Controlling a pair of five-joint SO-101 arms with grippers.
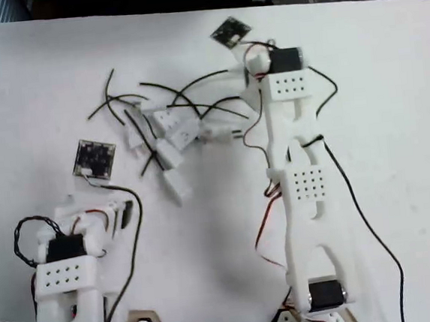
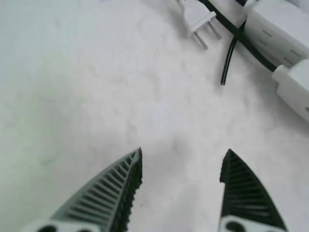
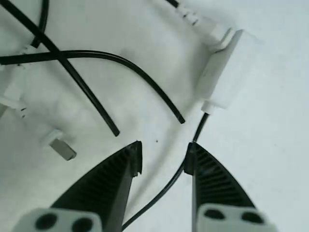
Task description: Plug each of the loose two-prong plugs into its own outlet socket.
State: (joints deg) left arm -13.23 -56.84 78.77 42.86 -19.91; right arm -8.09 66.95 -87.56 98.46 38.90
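Several white outlet sockets and two-prong plugs (image 1: 169, 131) lie tangled with short black cables (image 1: 119, 101) at the table's middle. My left gripper (image 2: 183, 157) is open just above bare table; a loose white plug (image 2: 198, 17) with its prongs showing and two white sockets (image 2: 280, 34) lie ahead of it. In the high view the left gripper (image 1: 122, 214) sits near-left of the cluster. My right gripper (image 3: 164, 147) is open, with a black cable (image 3: 169, 186) running between its fingers. A white socket block (image 3: 222, 77) lies just beyond it. The right gripper (image 1: 246, 74) is at the cluster's far right.
A white tabletop (image 1: 388, 78) stretches bare to the right and left of the cluster. Two square wrist camera boards (image 1: 94, 158) (image 1: 230, 31) stick out from the arms. Another plug with a metal prong (image 3: 59, 146) lies near the right gripper's finger.
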